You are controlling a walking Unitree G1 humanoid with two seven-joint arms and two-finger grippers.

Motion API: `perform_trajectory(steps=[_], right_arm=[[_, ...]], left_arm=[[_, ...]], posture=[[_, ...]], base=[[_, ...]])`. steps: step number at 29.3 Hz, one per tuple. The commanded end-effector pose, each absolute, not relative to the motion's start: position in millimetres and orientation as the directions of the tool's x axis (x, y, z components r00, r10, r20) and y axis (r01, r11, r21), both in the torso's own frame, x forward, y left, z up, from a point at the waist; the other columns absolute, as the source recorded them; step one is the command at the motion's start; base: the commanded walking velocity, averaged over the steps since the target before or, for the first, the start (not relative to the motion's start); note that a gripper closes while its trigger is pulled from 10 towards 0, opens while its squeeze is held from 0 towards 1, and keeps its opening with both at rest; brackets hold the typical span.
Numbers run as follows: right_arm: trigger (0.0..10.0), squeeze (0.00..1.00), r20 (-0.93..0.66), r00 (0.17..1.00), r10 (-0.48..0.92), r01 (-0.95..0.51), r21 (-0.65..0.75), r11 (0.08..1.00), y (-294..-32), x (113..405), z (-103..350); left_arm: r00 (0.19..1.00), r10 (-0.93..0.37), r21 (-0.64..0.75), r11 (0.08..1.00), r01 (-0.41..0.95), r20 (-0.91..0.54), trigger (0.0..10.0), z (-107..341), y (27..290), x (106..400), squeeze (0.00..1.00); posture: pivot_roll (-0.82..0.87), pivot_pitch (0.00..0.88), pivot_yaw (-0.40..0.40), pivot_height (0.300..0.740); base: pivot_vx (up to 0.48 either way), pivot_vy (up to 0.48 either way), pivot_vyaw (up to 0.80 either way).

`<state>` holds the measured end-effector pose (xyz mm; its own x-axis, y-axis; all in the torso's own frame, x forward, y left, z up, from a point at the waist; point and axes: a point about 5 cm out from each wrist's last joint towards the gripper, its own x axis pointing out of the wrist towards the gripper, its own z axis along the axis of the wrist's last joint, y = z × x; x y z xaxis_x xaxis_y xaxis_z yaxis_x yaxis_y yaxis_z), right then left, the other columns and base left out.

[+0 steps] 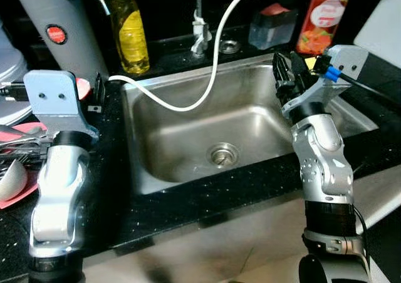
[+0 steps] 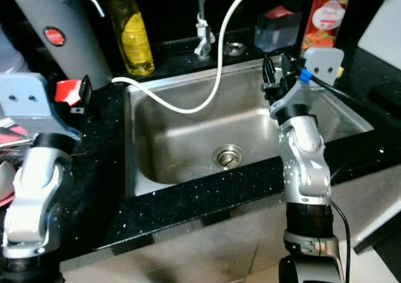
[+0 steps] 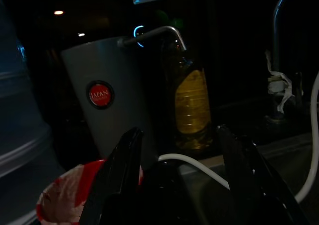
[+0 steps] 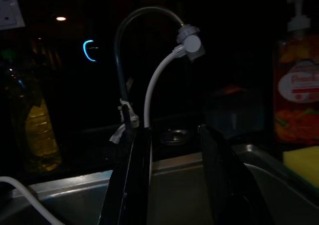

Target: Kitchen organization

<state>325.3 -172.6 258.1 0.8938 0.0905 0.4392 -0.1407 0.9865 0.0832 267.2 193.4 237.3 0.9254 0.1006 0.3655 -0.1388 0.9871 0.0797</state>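
The stainless-steel sink (image 1: 188, 139) sits sunk into the black speckled surface (image 1: 188, 201), bare but for a white hose (image 1: 213, 76) that loops down from the tap and out over its left rim. Behind it stand a yellow bottle of oil (image 1: 128, 29), a tall grey metal dispenser with a red badge (image 1: 59, 32) and an orange soap bottle (image 1: 326, 14).

The right claw (image 1: 289, 67) hovers over the sink's right rim, its black fingers parted with nothing between them. The left claw (image 3: 182, 180) is held over the surface left of the sink, spread wide and empty, pointing toward the dispenser and oil bottle, with a red-and-white wrapper (image 3: 65, 195) just below it.

I'd worry about the hose: a reach across the basin could snag it and drag the tap. A careless left reach could topple the tall oil bottle.
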Motion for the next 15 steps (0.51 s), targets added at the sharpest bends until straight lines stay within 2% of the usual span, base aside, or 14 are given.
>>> perform_trajectory(steps=[1,15], right_arm=[[10.0,0.00,0.428,0.896,0.115,-0.167,0.085,0.982,-166.9,327.9,258.7],[10.0,0.00,0.422,0.899,0.116,-0.178,0.109,0.978,-165.3,328.3,256.2]], left_arm=[[0.929,0.116,0.078,0.985,-0.153,0.353,10.0,233.9,194.7,265.2,0.00],[0.934,0.114,0.072,0.987,-0.147,0.337,10.0,229.8,189.4,267.8,0.00]], posture=[[-0.01,0.000,0.050,0.740],[-0.02,0.000,0.055,0.740]], base=[[0.000,0.000,0.00],[0.000,0.000,0.00]])
